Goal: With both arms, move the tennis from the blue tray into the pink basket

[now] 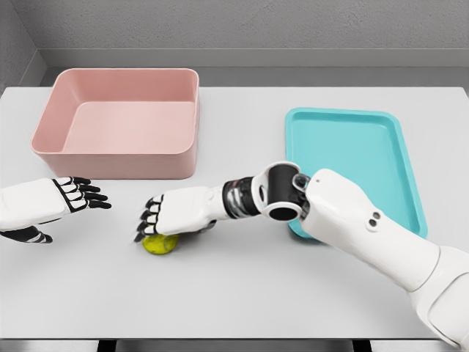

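Right now, by label:
Right hand [176,213]: arm reaches across from 4 o'clock, palm down, fingers draped over the tennis ball [160,244], pressing on it; full grasp not certain.
Left hand [69,196]: at 9 o'clock, fingers spread, holding nothing.
Tennis ball: on the counter [242,293], at 6 o'clock from the pink basket [121,125].
Blue tray [352,154]: at 3 o'clock, well apart from the ball.
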